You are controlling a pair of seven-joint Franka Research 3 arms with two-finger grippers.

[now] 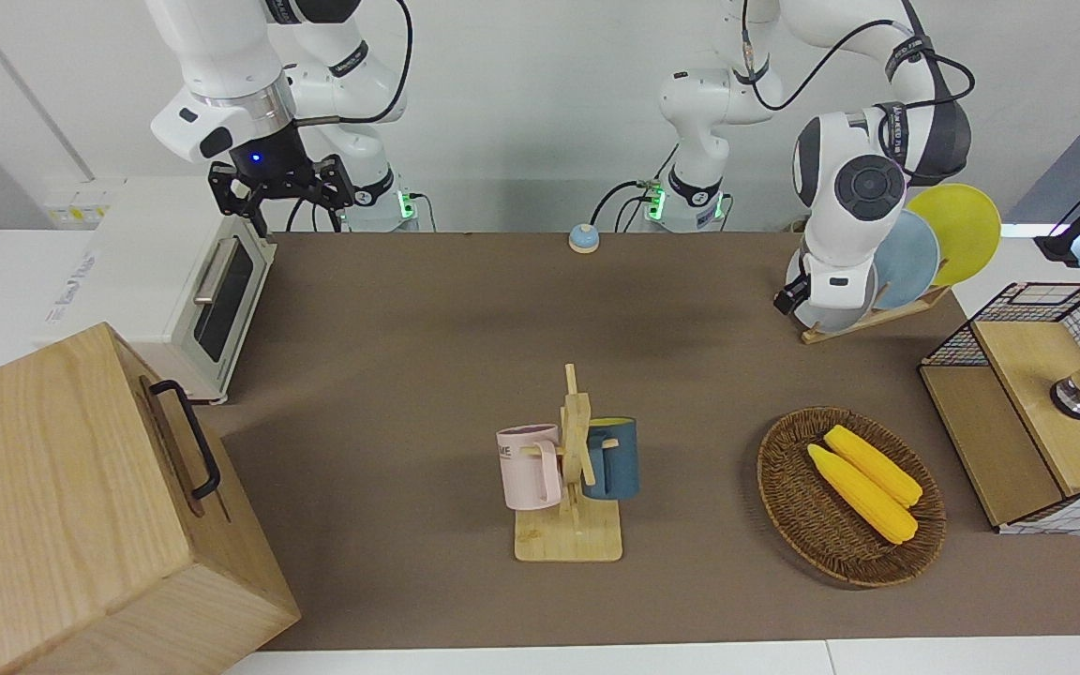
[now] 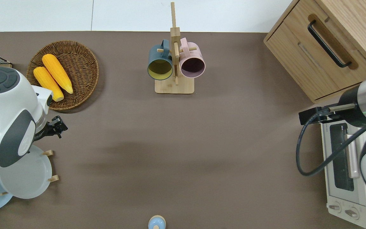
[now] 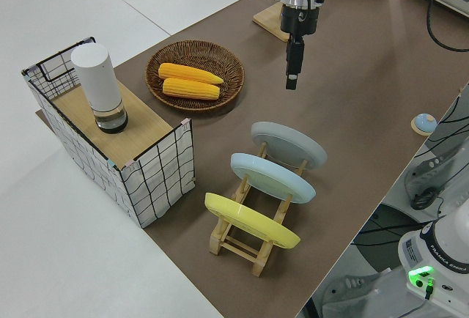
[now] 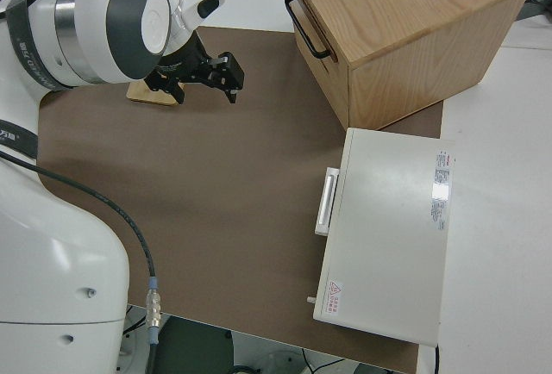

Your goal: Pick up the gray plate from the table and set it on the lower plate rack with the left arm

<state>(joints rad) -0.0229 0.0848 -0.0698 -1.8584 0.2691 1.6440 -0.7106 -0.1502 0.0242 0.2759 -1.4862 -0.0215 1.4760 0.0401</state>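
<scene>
The gray plate (image 2: 24,178) leans in the lower plate rack (image 3: 242,241) at the left arm's end of the table (image 2: 183,143), in the slot farthest from the robots. It also shows in the front view (image 1: 863,298) and the left side view (image 3: 288,144). My left gripper (image 2: 59,125) hangs open and empty, pointing down over bare table between the rack and the wicker basket, apart from the plate; it also shows in the left side view (image 3: 292,76). My right arm is parked, its gripper (image 1: 282,187) open.
A light blue plate (image 3: 272,177) and a yellow plate (image 3: 251,220) stand in the same rack. The wicker basket (image 2: 78,51) holds two corn cobs. A wooden mug stand (image 2: 174,86) bears two mugs. A wire crate, a wooden drawer box (image 2: 322,47) and a toaster oven (image 2: 345,168) line the table's ends.
</scene>
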